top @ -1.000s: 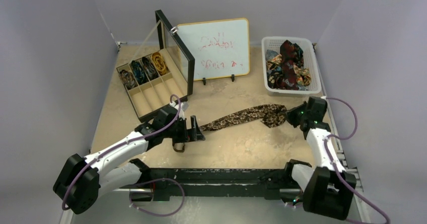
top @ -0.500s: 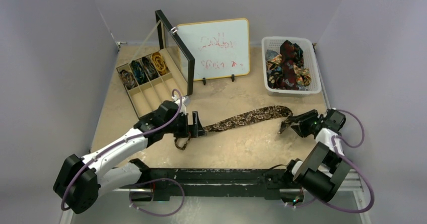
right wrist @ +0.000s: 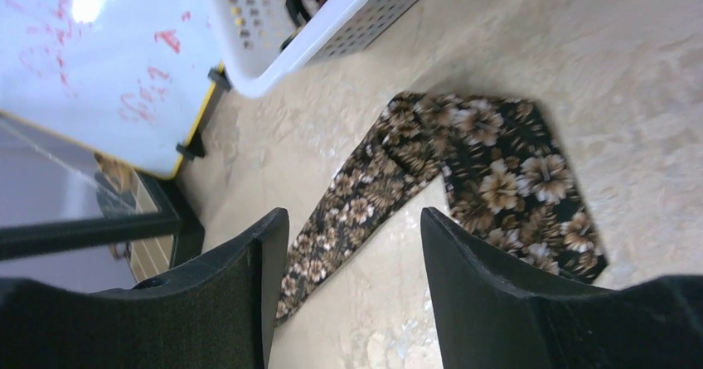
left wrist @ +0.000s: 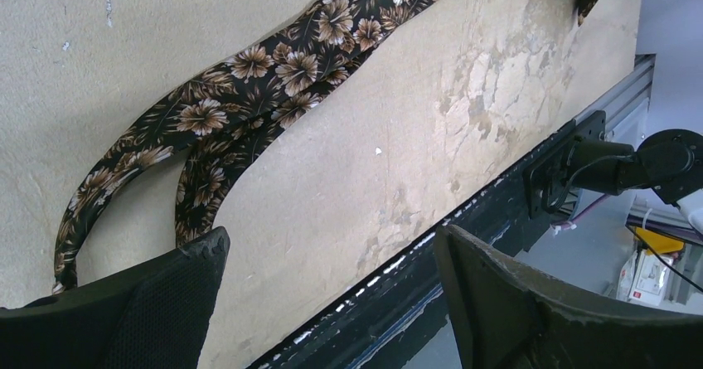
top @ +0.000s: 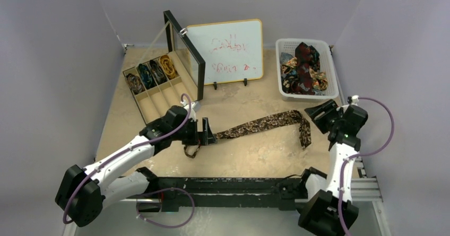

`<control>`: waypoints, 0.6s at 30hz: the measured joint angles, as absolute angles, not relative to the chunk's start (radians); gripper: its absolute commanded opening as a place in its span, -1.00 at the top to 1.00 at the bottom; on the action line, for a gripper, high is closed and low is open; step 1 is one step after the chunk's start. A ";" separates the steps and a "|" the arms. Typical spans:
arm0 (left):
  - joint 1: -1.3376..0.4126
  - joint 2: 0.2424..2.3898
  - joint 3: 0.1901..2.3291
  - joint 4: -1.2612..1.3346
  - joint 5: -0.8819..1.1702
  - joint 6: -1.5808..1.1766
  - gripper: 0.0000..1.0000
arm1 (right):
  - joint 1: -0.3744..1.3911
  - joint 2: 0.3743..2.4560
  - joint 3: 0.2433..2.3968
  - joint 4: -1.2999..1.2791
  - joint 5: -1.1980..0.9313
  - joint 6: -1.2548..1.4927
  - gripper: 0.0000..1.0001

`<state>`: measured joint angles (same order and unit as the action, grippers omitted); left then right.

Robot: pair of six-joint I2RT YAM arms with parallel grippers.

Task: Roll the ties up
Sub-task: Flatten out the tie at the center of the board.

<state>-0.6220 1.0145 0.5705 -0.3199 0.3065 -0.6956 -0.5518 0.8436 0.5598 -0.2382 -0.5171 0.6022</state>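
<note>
Jaws wide and empty on left gripper (top: 207, 133) and right gripper (top: 320, 112); long brown floral fabric necktie (top: 264, 123) lies folded at one end, so rolling may skew.

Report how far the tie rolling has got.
Done: four rolled ties sit in the box. In hand: one floral tie lies unrolled, flat on the table; the left end effector and right end effector are open near its ends, gripping nothing. Left: roll that tie, then the loose ties heaped in the white basket.
</note>
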 measured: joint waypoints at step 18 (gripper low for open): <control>-0.622 0.974 0.545 -0.352 0.229 -0.824 -0.87 | 0.472 1.038 0.654 -0.071 -0.213 0.603 -0.27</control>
